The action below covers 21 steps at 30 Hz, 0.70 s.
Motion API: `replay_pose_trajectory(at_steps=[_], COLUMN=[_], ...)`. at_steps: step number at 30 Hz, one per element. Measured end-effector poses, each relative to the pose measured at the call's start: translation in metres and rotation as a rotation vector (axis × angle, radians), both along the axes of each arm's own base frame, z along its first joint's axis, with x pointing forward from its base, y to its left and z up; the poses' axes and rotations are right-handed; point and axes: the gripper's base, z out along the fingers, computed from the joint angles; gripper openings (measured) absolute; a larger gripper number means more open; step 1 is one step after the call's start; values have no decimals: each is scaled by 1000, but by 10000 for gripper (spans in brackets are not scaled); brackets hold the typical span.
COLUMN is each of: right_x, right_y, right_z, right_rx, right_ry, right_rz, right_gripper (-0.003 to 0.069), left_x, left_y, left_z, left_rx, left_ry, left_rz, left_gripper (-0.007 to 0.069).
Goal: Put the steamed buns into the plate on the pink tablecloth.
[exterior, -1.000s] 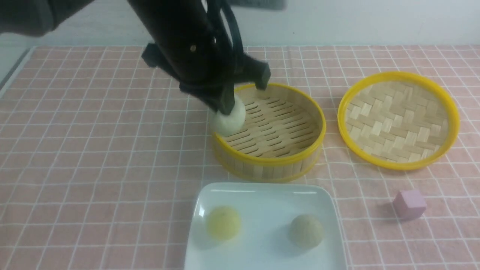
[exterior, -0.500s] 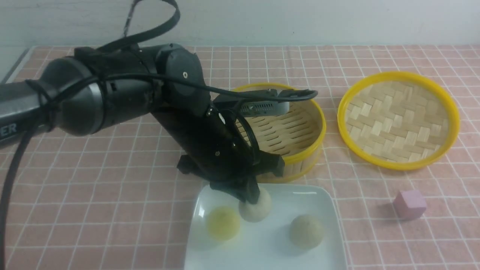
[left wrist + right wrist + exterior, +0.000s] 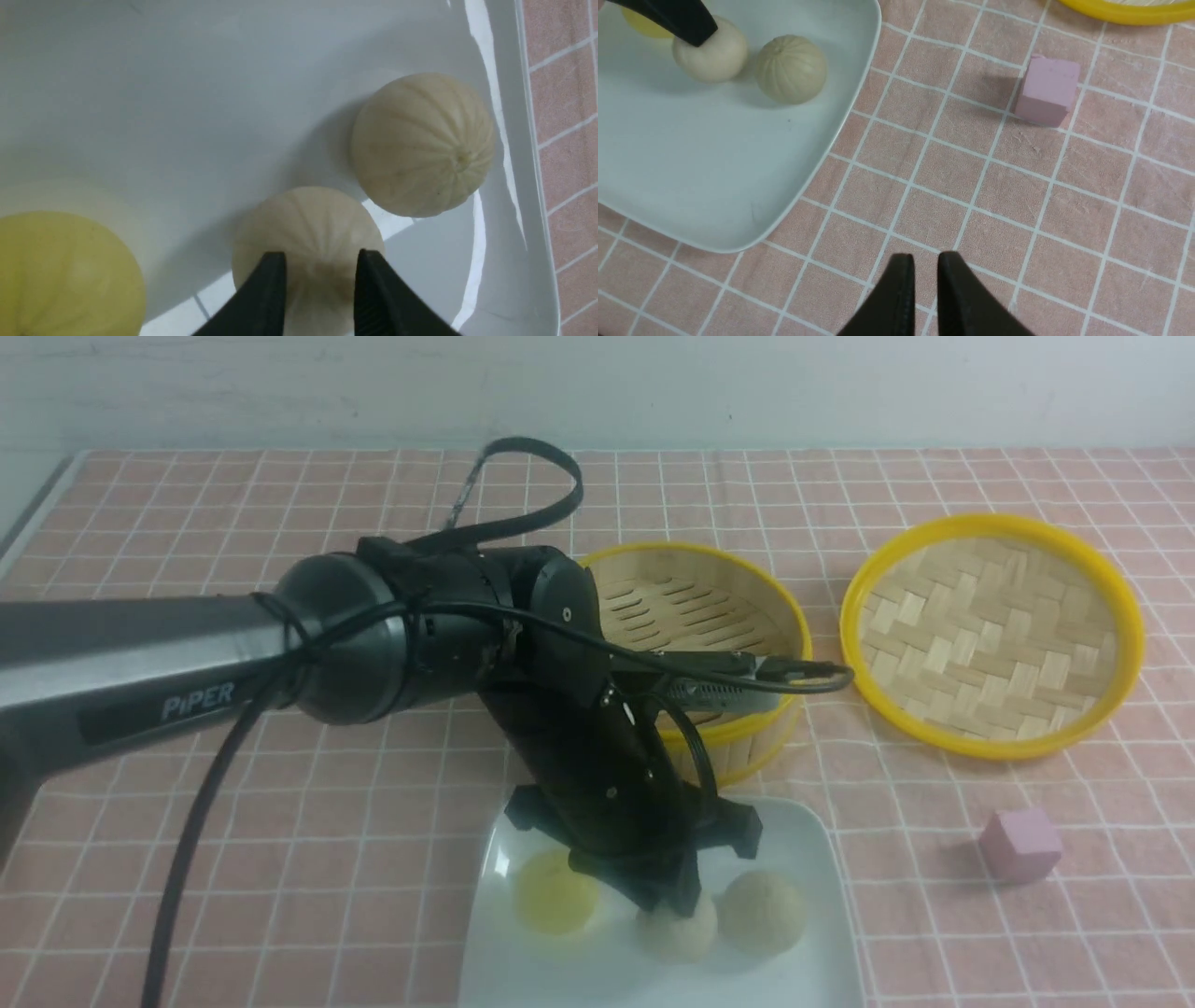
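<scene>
The left end effector (image 3: 677, 910) is opening around the bun (image 3: 680, 933), low over the plate (image 3: 812, 840) on the cloth (image 3: 280, 821). The bun sits between the yellow bun (image 3: 557, 892) and the beige bun (image 3: 762, 912), just beside the beige one. Whether it already touches the plate floor is hard to tell. The right end effector (image 3: 924, 256) hangs over the cloth beside the plate, fingers nearly together on nothing.

The step in hand looks like the release. To do it well, the bun should be settled on the glaze before the jaws part fully. They should open slowly, since a round bun on a glossy surface probably rolls. Then a straight lift, so no finger brushes the beige bun.

Compared with 0.5 s ago, the bun has travelled from the plate's far edge toward its near side, and the arm has dropped and stretched forward, now covering part of the steamer (image 3: 794, 644). 1 s ago the bun was at the steamer's rim. The yellow and beige buns have not shifted.
</scene>
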Motion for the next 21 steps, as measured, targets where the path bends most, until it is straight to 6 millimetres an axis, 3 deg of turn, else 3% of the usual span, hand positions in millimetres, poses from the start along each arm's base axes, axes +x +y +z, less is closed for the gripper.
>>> replay_pose_trajectory(at_steps=[6, 11, 13, 16, 21], right_x=[-36, -74, -89, -89, -54], right_y=[-11, -30, -40, -43, -35], right_z=[44, 58, 50, 32, -5], right_rx=[19, 31, 59, 109, 162], right_ry=[-133, -265, -328, -411, -585], right_rz=[-19, -141, -224, -275, -275], right_gripper=[62, 62, 46, 8, -11], left_x=[3, 10, 15, 18, 20], left_y=[-2, -4, -4, -5, -6], left_z=[8, 30, 44, 53, 55], left_rx=[6, 25, 36, 30, 19], left_ry=[-11, -76, -127, -156, -172], left_rz=[-19, -63, -83, -87, -83], left_gripper=[388, 412, 406, 388, 323])
